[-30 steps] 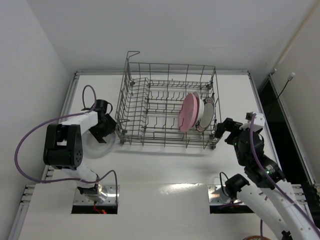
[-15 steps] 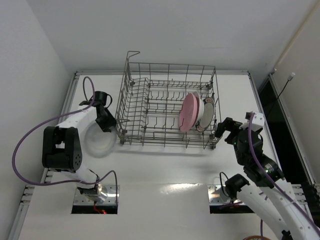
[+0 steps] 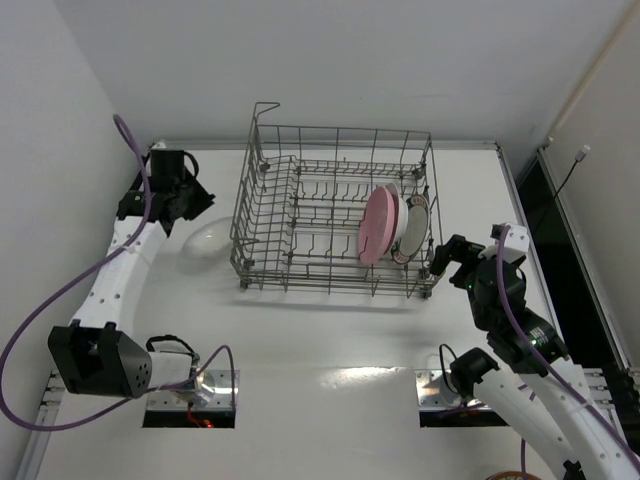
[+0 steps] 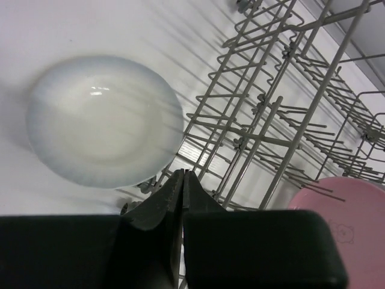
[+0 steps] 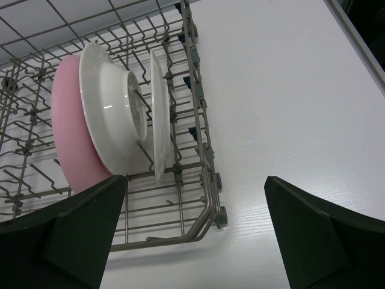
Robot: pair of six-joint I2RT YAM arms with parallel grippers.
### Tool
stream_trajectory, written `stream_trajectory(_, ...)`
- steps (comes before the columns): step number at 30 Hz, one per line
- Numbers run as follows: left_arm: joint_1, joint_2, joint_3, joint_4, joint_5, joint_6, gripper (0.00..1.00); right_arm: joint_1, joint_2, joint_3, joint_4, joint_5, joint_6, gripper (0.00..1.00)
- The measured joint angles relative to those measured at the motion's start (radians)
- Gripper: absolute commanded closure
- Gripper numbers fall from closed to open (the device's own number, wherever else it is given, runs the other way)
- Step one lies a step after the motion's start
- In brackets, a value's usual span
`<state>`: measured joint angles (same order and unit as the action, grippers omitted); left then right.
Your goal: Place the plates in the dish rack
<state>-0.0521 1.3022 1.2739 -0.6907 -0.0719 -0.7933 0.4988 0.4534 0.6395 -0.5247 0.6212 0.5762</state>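
Note:
The grey wire dish rack (image 3: 330,215) stands mid-table. Near its right end, three plates stand upright between the tines: a pink plate (image 3: 377,226) (image 5: 69,141), a white plate (image 5: 111,105) and another plate (image 5: 157,108) seen edge-on. One more white plate (image 3: 205,243) (image 4: 102,120) is tilted beside the rack's left side. My left gripper (image 3: 195,192) (image 4: 182,176) is raised above and behind that plate, shut on nothing. Off the rack's near right corner, my right gripper (image 3: 445,255) (image 5: 195,180) is open and holds nothing.
The rack's left and middle tines (image 4: 271,114) hold nothing. A raised rail (image 3: 330,146) runs along the table's far edge. White walls stand behind and to the left. A dark gap (image 3: 560,230) drops off beyond the right edge.
The left gripper closed on nothing and rose up and back toward the far left. The white plate is now tilted, farther back beside the rack. The right arm stayed still.

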Motion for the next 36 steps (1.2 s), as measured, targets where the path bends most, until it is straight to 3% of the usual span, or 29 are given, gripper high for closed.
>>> stream_trajectory(10,0.008,0.0,-0.057,-0.014,-0.006,0.024,1.0,0.0,-0.016,0.0,-0.001,0.0,0.0,0.0)
stream_trajectory(12,0.013,0.012,-0.071,-0.015,-0.006,0.041,0.92,0.0,-0.021,0.0,-0.002,0.0,0.0,0.0)
stream_trajectory(14,0.019,0.042,-0.075,-0.019,-0.006,0.067,0.76,0.0,-0.025,0.0,-0.002,0.0,0.0,0.0)
stream_trajectory(19,0.027,0.177,-0.087,-0.017,0.01,0.127,0.65,0.0,-0.031,0.0,-0.008,0.0,0.0,0.0)
stream_trajectory(26,0.018,0.264,-0.204,-0.041,0.018,0.206,0.31,0.0,-0.041,0.0,-0.012,0.0,0.0,0.0)
stream_trajectory(32,-0.009,0.246,-0.228,-0.031,-0.011,0.28,0.3,0.0,-0.042,0.0,-0.012,-0.002,0.0,0.0)
stream_trajectory(36,-0.027,0.24,-0.231,-0.008,-0.045,0.332,0.22,0.0,-0.04,0.0,-0.01,-0.004,0.0,0.0)
